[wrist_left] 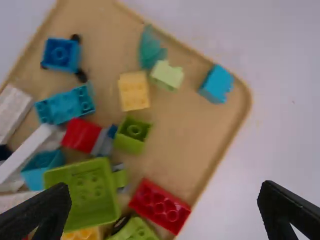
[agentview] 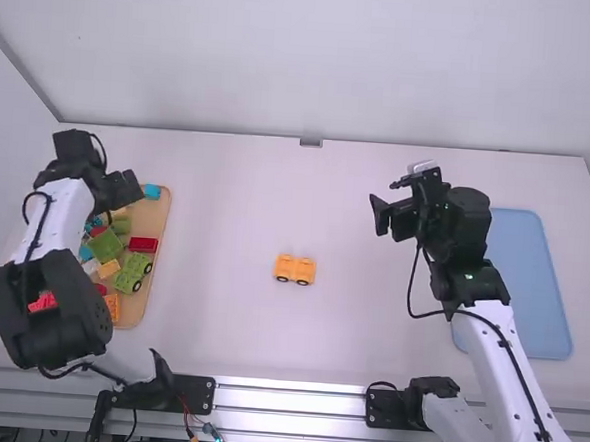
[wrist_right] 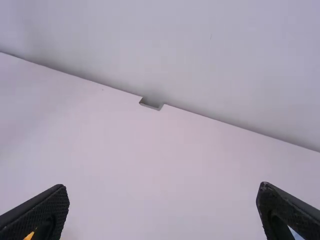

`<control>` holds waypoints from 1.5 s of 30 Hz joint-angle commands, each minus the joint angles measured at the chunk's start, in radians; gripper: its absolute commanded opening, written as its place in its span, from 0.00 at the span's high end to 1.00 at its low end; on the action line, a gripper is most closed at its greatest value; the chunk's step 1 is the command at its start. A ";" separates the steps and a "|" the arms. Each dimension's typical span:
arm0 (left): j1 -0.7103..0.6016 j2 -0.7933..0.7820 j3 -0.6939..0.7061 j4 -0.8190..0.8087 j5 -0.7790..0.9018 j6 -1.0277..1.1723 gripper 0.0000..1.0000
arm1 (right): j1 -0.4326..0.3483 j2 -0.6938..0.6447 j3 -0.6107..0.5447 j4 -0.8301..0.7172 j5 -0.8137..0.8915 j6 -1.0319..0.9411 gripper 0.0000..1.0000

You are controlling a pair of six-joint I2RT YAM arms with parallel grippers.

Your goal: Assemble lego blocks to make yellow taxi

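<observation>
We judge the taxi barely begun: its yellow wheeled base (agentview: 295, 270) sits alone mid-table, and nothing is stacked on it. The body and roof are left to build. Our left gripper (wrist_left: 165, 187) hangs over the wooden tray (wrist_left: 180, 125), its fingers wide apart and empty, near a yellow block (wrist_left: 134, 91) that may come next. Our right gripper (wrist_right: 163, 186), also spread and empty, is above the table's right side.

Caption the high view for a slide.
Left arm over a tan tray of colorful blocks, right arm over the white table, a small orange wheeled piece between them.
</observation>
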 commanded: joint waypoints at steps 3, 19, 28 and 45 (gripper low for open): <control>0.054 0.090 0.134 -0.060 0.051 -0.034 0.01 | 0.008 -0.011 0.039 0.005 -0.007 0.002 0.01; 0.071 0.448 0.443 -0.240 0.048 -0.033 0.19 | 0.008 -0.011 0.039 0.005 -0.006 0.002 0.01; 0.069 0.526 0.434 -0.188 0.021 -0.033 0.24 | 0.008 -0.011 0.039 0.001 -0.006 0.002 0.01; 0.065 0.594 0.416 -0.090 0.023 -0.033 0.38 | 0.008 -0.011 0.039 0.000 -0.006 0.002 0.01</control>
